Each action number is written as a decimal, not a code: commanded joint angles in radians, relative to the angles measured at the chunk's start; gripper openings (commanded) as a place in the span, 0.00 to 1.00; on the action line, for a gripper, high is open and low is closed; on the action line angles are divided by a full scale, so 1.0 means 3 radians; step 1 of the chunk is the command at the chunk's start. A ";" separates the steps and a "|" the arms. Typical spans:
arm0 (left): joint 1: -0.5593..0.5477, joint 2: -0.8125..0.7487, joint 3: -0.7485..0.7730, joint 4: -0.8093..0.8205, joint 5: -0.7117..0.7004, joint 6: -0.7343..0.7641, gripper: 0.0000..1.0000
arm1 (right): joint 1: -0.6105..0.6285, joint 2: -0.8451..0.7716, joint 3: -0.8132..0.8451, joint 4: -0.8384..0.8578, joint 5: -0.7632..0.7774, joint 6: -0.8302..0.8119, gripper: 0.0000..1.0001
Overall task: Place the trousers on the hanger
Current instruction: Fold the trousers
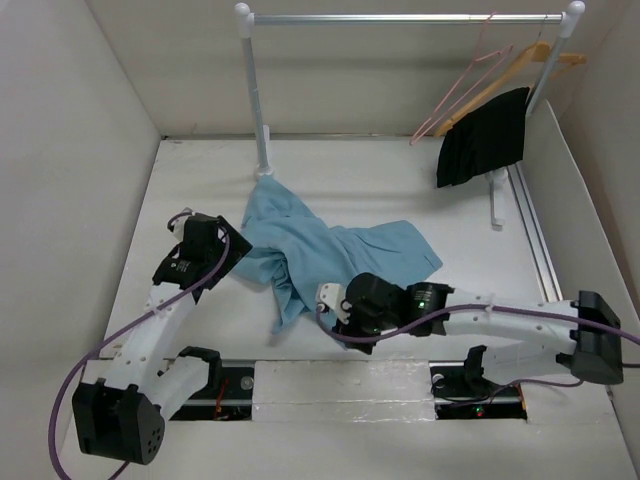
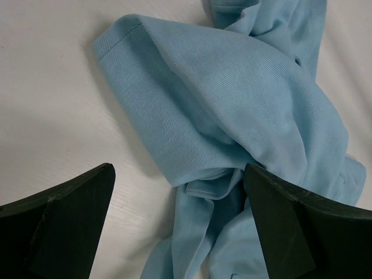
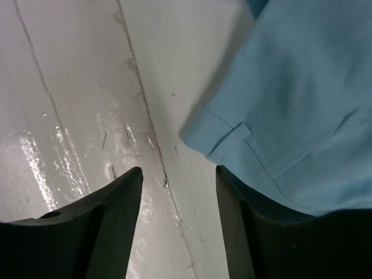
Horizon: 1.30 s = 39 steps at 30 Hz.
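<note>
The trousers [image 1: 330,250] lie crumpled on the table [image 1: 200,180], between the two arms and reaching the foot of the rail's left post at the back. No part of them is on the hanger [image 1: 462,92], which hangs empty at the right end of the rail beside a black garment [image 1: 485,138]. The left gripper [image 2: 179,171] stands at the left edge of the cloth, fingers wide apart with nothing between them. Bunched folds sit directly ahead, so this spread suits a bite on thick cloth. The right gripper [image 3: 178,171] sits low at the near edge, fingers partly apart over bare table, holding nothing. The waistband corner with its belt loop [image 3: 229,139] lies just beside one finger. It is a likely grasp point, since a waistband gives a firm edge for lifting. Judged stage: grasp not yet made.
</note>
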<state>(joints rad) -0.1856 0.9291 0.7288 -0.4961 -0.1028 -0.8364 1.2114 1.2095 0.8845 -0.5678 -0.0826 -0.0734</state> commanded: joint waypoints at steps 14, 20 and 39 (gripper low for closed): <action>0.0046 0.1105 -0.0277 0.1091 -0.0035 -0.0162 0.87 | 0.0278 0.1050 -0.0039 0.0921 0.0664 0.0470 0.72; 0.0046 0.1397 -0.0251 0.1270 -0.0153 -0.0152 0.45 | 0.0339 0.1450 0.0130 0.0702 0.1247 0.0827 0.21; 0.0082 -0.0316 0.2705 -0.0202 -0.1728 0.0705 0.00 | 0.1454 -0.0585 0.3685 -0.1507 0.2331 0.0614 0.00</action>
<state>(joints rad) -0.1692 0.8368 1.3495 -0.4862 -0.4843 -0.7341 1.6287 1.0328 1.7630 -0.9081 0.5808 0.1566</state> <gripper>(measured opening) 0.025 0.044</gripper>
